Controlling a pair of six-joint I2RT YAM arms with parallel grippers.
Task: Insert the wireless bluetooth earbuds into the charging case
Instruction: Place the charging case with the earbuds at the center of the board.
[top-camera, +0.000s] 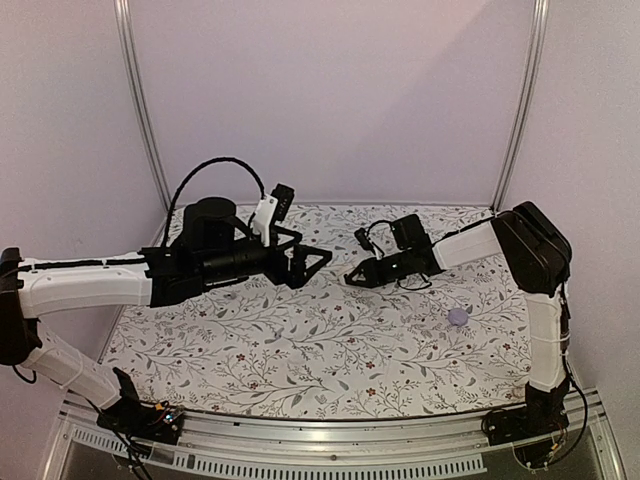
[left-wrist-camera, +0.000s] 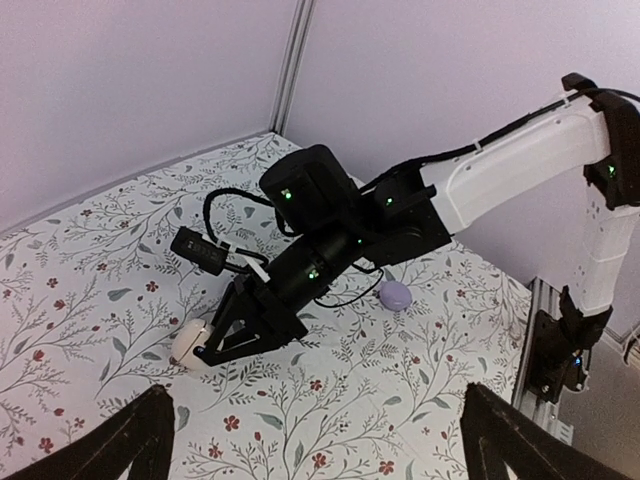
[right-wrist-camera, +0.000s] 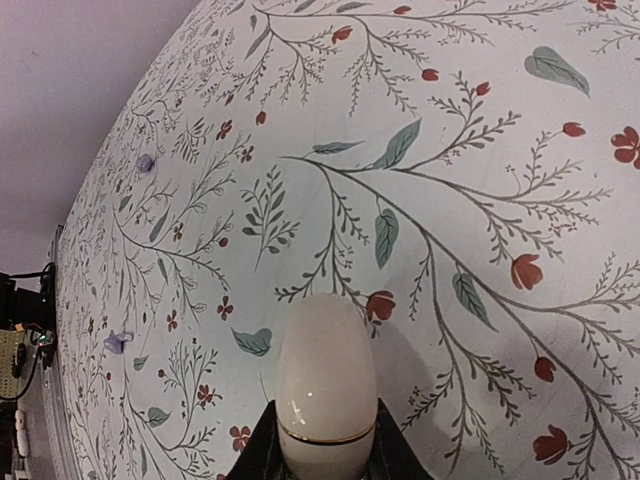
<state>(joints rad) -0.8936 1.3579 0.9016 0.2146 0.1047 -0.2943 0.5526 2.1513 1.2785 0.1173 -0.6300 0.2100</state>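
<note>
My right gripper (right-wrist-camera: 325, 425) is shut on a white egg-shaped charging case (right-wrist-camera: 325, 365), lid closed along a gold seam, held low at the table. The left wrist view shows this case (left-wrist-camera: 187, 347) at the tips of the right gripper (left-wrist-camera: 207, 352). Two tiny pale purple earbuds lie apart on the cloth, one far (right-wrist-camera: 146, 162) and one nearer (right-wrist-camera: 115, 343). My left gripper (left-wrist-camera: 315, 395) is open and empty, hovering above the cloth facing the right gripper; in the top view the left gripper (top-camera: 315, 262) is just left of the right gripper (top-camera: 357, 278).
A small purple rounded case (top-camera: 457, 317) sits on the floral cloth at the right, also in the left wrist view (left-wrist-camera: 397, 293). The right arm (left-wrist-camera: 500, 180) reaches across the table. Metal frame posts (top-camera: 140, 110) and pale walls enclose the back.
</note>
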